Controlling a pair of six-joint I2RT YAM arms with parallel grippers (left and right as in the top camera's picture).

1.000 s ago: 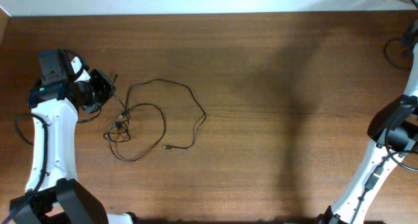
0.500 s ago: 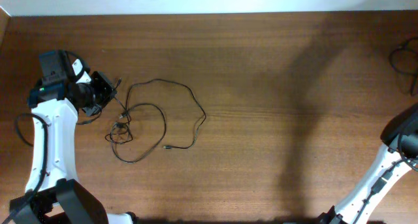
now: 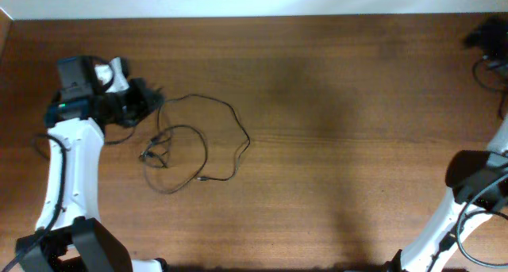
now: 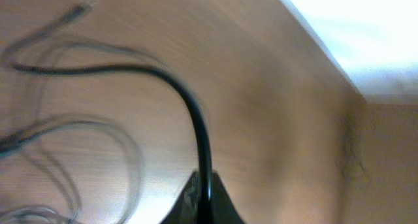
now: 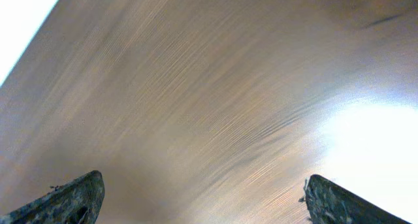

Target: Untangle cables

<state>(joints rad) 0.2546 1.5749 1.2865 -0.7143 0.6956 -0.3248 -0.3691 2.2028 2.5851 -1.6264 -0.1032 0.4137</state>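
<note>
The cables (image 3: 238, 137) are thin black wires lying left of the table's middle. They form a wide loop with a small knot (image 3: 155, 155) at its lower left and a plug end (image 3: 202, 178). My left gripper (image 3: 155, 98) is at the loop's upper left end. In the left wrist view it (image 4: 208, 201) is shut on a black cable (image 4: 196, 113) that arcs up and away to the left, with blurred strands beside it. My right gripper (image 5: 206, 198) is open above bare wood, its fingertips (image 5: 75, 196) far apart and nothing between them.
The right arm (image 3: 476, 177) rises along the table's right edge. A dark blurred shape and another black cable lying on the table are at the far right corner. A pale wall strip runs behind the table's back edge (image 3: 254, 17).
My left gripper has shifted right and a little back, still shut on the cable, dragging the knot and loop slightly right. The right gripper has gone from shut to open, and its arm has moved.
</note>
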